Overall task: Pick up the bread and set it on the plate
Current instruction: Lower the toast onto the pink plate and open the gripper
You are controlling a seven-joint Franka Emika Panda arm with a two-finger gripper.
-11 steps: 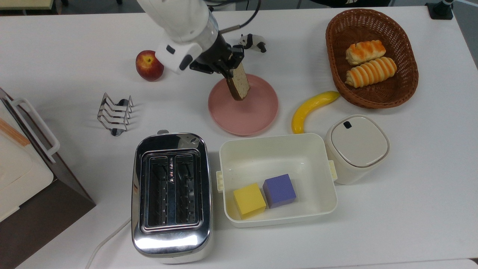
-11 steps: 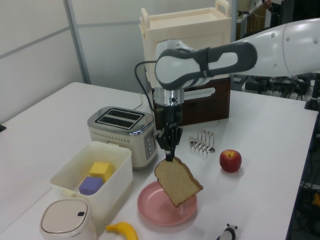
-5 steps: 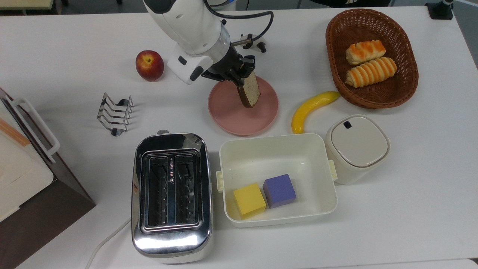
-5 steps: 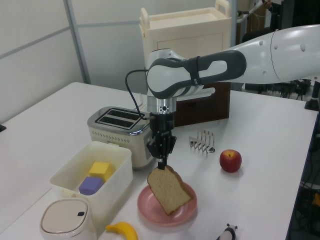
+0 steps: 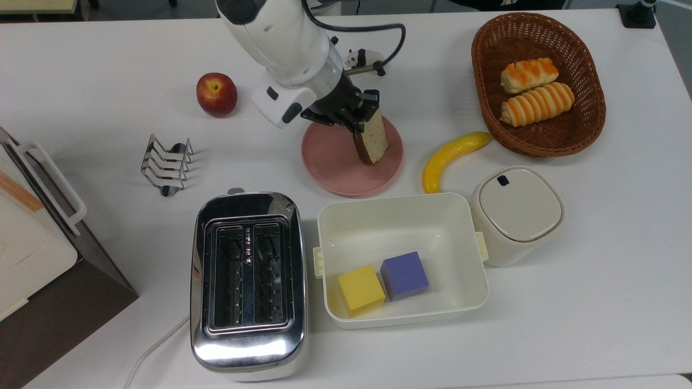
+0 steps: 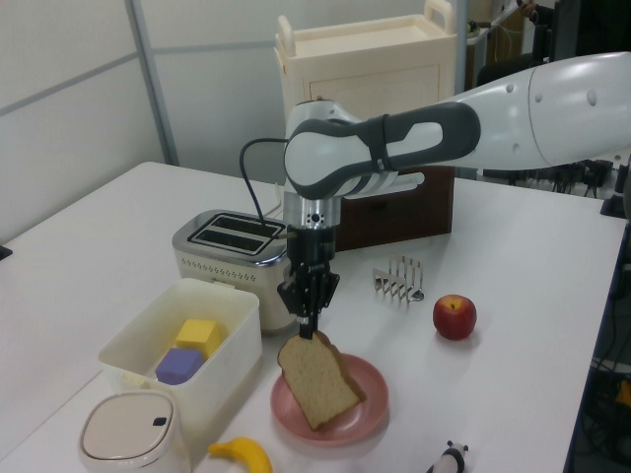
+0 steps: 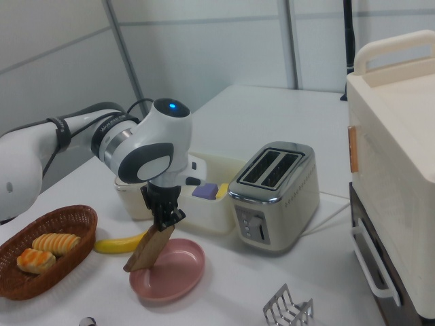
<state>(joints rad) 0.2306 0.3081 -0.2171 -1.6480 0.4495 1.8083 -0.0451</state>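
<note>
Lowered since 1.0 s ago, the bread (image 6: 315,384) now hangs tilted with its bottom corner at the pink plate (image 6: 367,419); contact is hard to tell. The gripper (image 6: 309,333) pinches its top edge, fingers closed on the crust. Bare white table (image 5: 594,302) surrounds the plate, with the banana (image 5: 451,158) nearby.

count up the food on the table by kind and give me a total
bread: 1
rolls: 2
apple: 1
banana: 1
Total: 5
</note>
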